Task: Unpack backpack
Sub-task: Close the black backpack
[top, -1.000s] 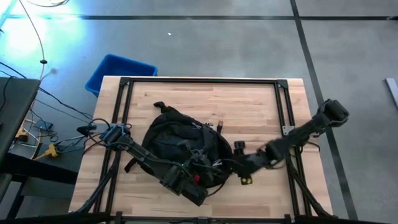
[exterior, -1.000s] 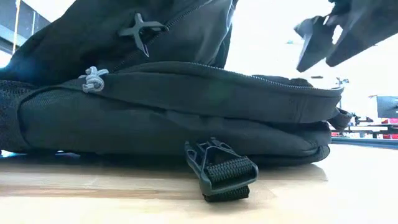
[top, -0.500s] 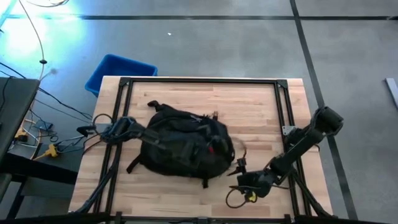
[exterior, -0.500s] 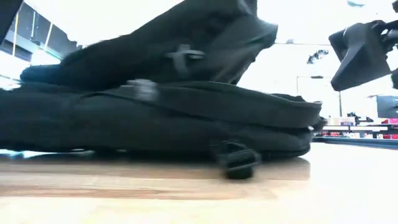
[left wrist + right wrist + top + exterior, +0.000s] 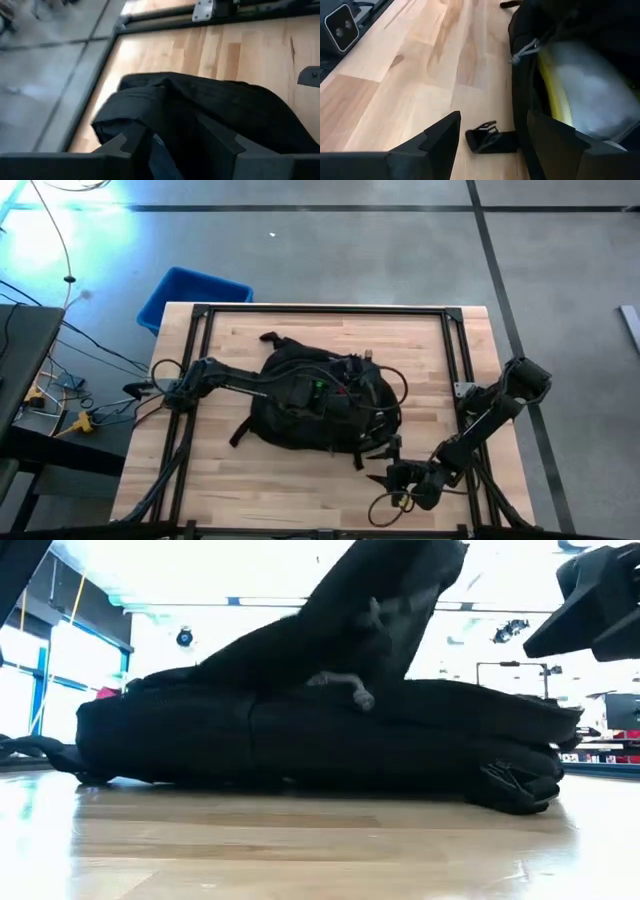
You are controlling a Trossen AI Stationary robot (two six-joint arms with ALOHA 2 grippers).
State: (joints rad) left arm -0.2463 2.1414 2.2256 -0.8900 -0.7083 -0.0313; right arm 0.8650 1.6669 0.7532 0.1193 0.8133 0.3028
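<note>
1. The backpack [image 5: 318, 400] lies in the middle of the wooden table [image 5: 420, 345]. It lies flat, with its top loop toward the far left.
2. The left gripper [image 5: 312, 392] is on top of the bag. Its fingers are opening around a fold of black cloth, and that fold stands up high in the low view. I think it is letting go of the flap.
3. The right gripper [image 5: 392, 476] waits near the front right edge of the table, just beside the bag. Its fingers are spread apart and hold nothing.
4. From the right wrist, the bag's mouth shows a clear pouch with a yellow edge [image 5: 580, 90] inside. The free fingers seem to be lined up to go in for it.
5. A strap buckle [image 5: 482, 140] lies on the wood between those fingers.
6. A blue bin [image 5: 190, 292] sits past the far left corner, maybe for the things.
</note>
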